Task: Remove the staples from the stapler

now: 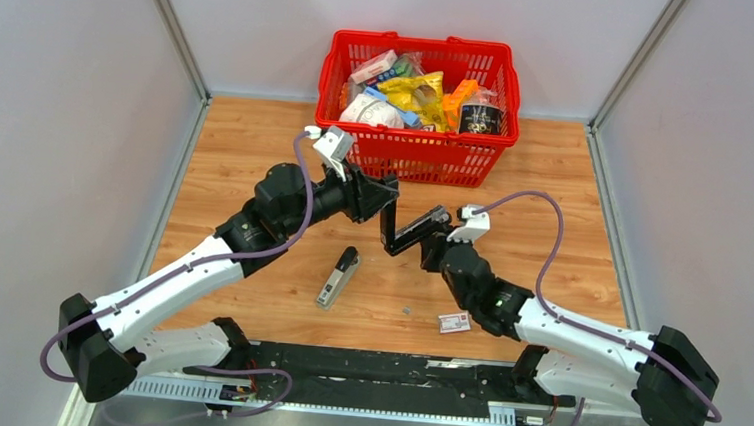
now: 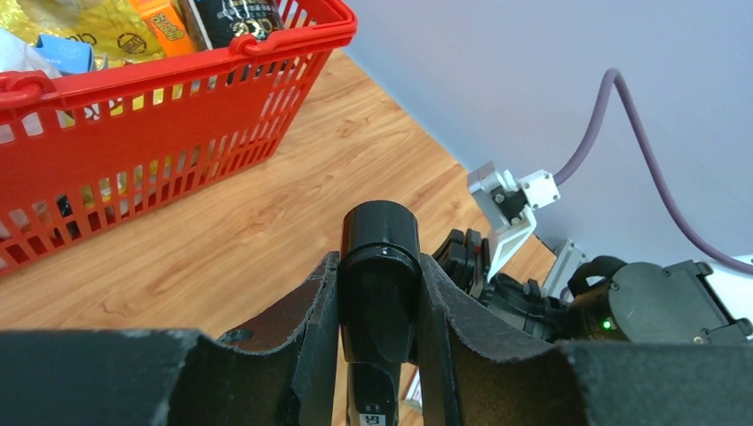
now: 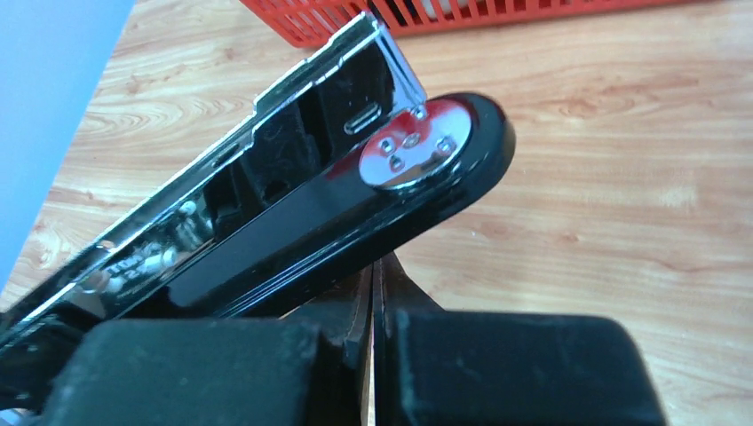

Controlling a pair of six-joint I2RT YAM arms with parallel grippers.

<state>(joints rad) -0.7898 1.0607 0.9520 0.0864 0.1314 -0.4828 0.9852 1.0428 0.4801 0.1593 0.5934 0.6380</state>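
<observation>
Red basket (image 1: 427, 156) blocks middle of far edge. Stapler (image 1: 414, 231), left arm (image 1: 289, 202), right arm (image 1: 487, 296) crowd centre. Second tool (image 1: 339, 276), small box (image 1: 454, 323) toward near edge. Table (image 1: 233, 133) far corners bare.

We fit each arm with white link shells and black joint housings: see the left arm (image 1: 162, 293) and right arm (image 1: 585, 338). We route a purple cable (image 2: 614, 82) along each arm. A white-grey camera (image 1: 334, 145) sits on each wrist. The left hand (image 1: 386, 196) and right hand (image 1: 429, 245) are black, with matte fingers (image 2: 311, 337). A green light (image 2: 606, 325) shows on the right arm. Both bases mount on a black rail (image 1: 372, 371).
</observation>
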